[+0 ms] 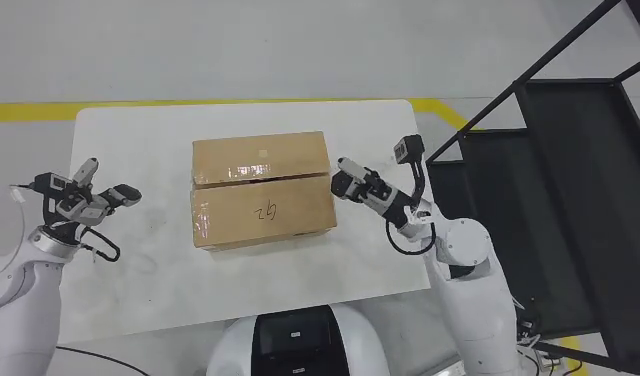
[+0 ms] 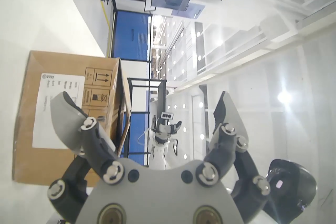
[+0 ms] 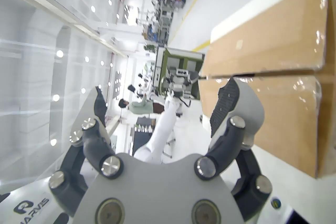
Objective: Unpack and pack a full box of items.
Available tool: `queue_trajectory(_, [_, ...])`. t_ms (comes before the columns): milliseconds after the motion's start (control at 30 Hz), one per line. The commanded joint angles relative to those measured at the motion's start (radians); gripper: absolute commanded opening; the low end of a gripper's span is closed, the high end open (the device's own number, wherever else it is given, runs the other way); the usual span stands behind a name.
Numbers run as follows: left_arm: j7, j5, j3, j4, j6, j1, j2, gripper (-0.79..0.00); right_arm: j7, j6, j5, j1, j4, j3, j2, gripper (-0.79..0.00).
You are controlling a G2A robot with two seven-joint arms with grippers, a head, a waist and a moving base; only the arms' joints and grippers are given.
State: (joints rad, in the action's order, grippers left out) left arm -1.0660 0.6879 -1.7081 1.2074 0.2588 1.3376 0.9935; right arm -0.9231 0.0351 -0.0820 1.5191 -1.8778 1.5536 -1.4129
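The right gripper (image 1: 347, 181) (image 3: 164, 93) stands spread, its grey metal fingers faced with ribbed black pads (image 3: 225, 101). It is just beside the right end of the brown cardboard box (image 1: 262, 188) (image 2: 25, 109) (image 3: 262, 51), level with the seam between the two flat top flaps. The left gripper (image 1: 112, 197) (image 2: 143, 109) is spread too, well apart from the box's left end, which bears a white paper label (image 2: 42, 117). The box sits closed mid-way on the smooth white rectangular table (image 1: 130, 276). The pale grey floor carries a yellow painted line (image 1: 30, 109), and a black metal rack (image 1: 570, 176) stands at the right.
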Motion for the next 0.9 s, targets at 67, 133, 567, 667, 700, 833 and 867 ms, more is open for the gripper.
queue_trajectory(67, [-0.121,-0.053,-0.002,-0.04,0.003,-0.036,-0.012,0.0,-0.207,-0.031,0.074,-0.054,0.074,0.029,0.025,0.0])
queue_trajectory(133, [-0.178,-0.02,0.002,-0.055,-0.018,-0.05,-0.012,0.0,-0.238,-0.001,0.12,-0.081,0.113,0.023,0.033,0.0])
queue_trajectory(567, [-0.207,0.006,0.004,-0.062,-0.037,-0.057,-0.013,0.0,-0.247,0.033,0.127,-0.123,0.181,0.006,0.04,0.0])
queue_trajectory(667, [-0.207,0.006,0.004,-0.062,-0.037,-0.057,-0.013,0.0,-0.247,0.033,0.127,-0.123,0.181,0.006,0.04,0.0])
queue_trajectory(700, [-0.207,0.006,0.004,-0.062,-0.037,-0.057,-0.013,0.0,-0.247,0.033,0.127,-0.123,0.181,0.006,0.04,0.0])
queue_trajectory(833, [-0.207,0.006,0.004,-0.062,-0.037,-0.057,-0.013,0.0,-0.237,0.054,0.126,-0.133,0.205,-0.003,0.043,0.0])
queue_trajectory(867, [-0.207,0.006,0.004,-0.062,-0.037,-0.057,-0.013,0.0,-0.242,0.072,0.143,-0.147,0.222,-0.002,0.047,0.0])
